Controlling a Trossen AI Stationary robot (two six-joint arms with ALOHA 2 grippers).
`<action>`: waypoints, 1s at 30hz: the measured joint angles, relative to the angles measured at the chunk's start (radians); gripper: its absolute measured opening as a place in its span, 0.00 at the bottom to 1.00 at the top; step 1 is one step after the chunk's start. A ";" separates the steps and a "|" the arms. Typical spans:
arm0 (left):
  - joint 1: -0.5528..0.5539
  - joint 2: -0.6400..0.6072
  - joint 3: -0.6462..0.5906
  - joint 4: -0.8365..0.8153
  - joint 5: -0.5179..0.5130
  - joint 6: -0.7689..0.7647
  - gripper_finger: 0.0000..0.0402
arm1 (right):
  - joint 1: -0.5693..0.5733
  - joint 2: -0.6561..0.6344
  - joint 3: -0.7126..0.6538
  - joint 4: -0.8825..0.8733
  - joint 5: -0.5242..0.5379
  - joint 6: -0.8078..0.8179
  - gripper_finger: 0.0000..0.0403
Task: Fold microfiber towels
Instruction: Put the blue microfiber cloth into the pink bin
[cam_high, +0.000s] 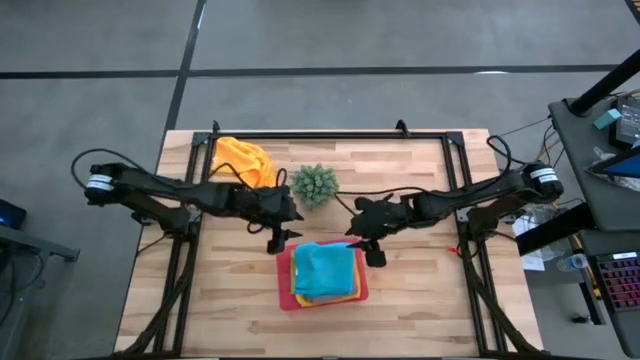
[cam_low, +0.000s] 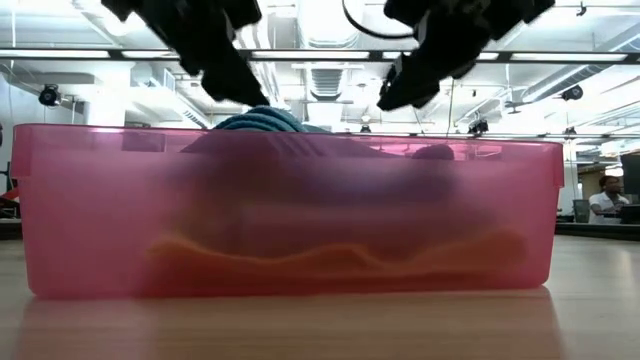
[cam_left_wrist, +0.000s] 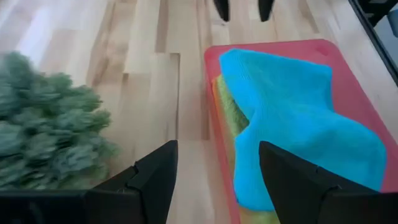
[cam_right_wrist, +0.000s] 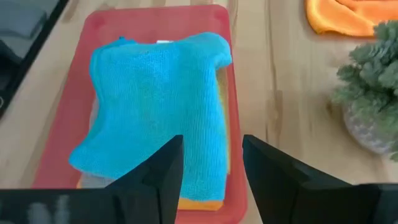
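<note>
— So where do the towels stand right now?

— Most sit stacked in the pink tray (cam_high: 284, 297) at the lower middle of the overhead picture. The blue towel (cam_high: 325, 270) lies on top, a bit rumpled, with a green towel (cam_left_wrist: 232, 112) and a yellow towel (cam_high: 352, 292) edging out beneath it. The orange towel (cam_high: 243, 158) is well apart, bunched on the bare table (cam_high: 420, 170) at the upper left, beside the small plant (cam_high: 314, 185).

— And the grippers?

— The left gripper (cam_high: 283, 240) hangs just off the tray's upper left corner, fingers spread, nothing between them. The right gripper (cam_high: 372, 250) hangs at the upper right corner, its fingers parted too and empty; in its wrist picture the blue towel lies clear of both fingers.

— Which step is this, then?

— I'd judge the blue towel is about to be picked up from the stack, still unfolded. The orange one looks unfolded, but the blue one is likely next.

— What does that call for?

— Both arms are near. They would need to go down to the tray and pinch the upper corners of the blue towel so it can be spread flat before folding.
</note>
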 joint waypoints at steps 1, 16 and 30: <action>0.000 0.010 -0.018 0.033 0.006 0.000 0.52 | 0.000 -0.005 -0.025 0.024 0.000 0.017 0.38; -0.015 0.238 -0.085 0.251 0.187 0.007 0.52 | 0.033 0.067 -0.172 0.258 -0.002 0.136 0.38; -0.031 0.226 -0.084 0.231 0.183 0.007 0.50 | 0.033 0.101 -0.172 0.271 -0.003 0.132 0.21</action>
